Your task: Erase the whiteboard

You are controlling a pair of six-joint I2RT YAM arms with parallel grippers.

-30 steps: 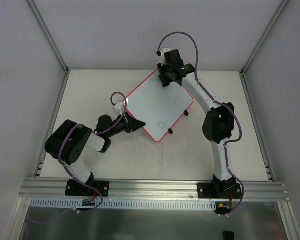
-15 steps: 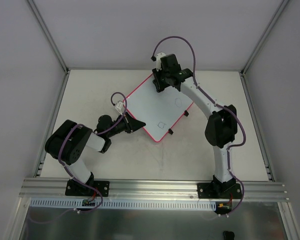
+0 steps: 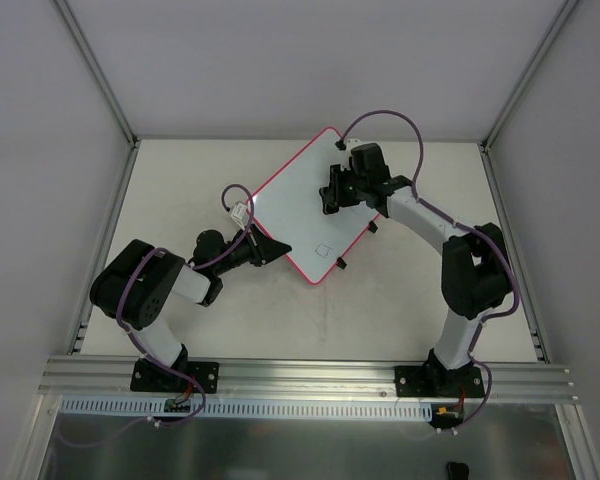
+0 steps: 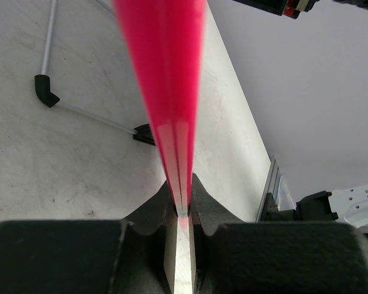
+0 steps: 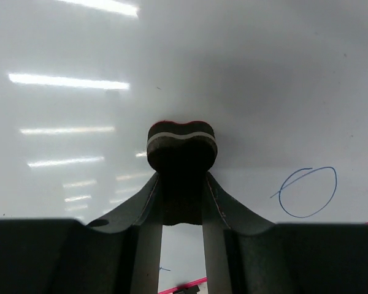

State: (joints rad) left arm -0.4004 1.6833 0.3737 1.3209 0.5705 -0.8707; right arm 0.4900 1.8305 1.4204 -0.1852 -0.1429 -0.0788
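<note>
The whiteboard [image 3: 300, 200], white with a thin pink-red frame, lies at an angle in the middle of the table, with two black clips [image 3: 372, 227] on its right edge. My left gripper [image 3: 280, 248] is shut on its near-left edge; the left wrist view shows the pink frame [image 4: 165, 73] pinched between the jaws. My right gripper [image 3: 330, 196] is over the board's right half, shut on a small black eraser [image 5: 182, 144] pressed against the white surface [image 5: 264, 67]. A blue pen circle [image 5: 308, 192] lies just right of the eraser. A small pen square [image 3: 323, 249] is near the board's near corner.
The off-white table [image 3: 230, 320] is bounded by aluminium rails at the left [image 3: 105, 240], the right [image 3: 510, 240] and the near edge [image 3: 310, 375]. Grey walls stand behind and at both sides. A black corner bracket [image 4: 43, 86] shows in the left wrist view.
My right gripper with the eraser has swept from the board's far corner down across the board. The board has not shifted. The left arm has not moved.
</note>
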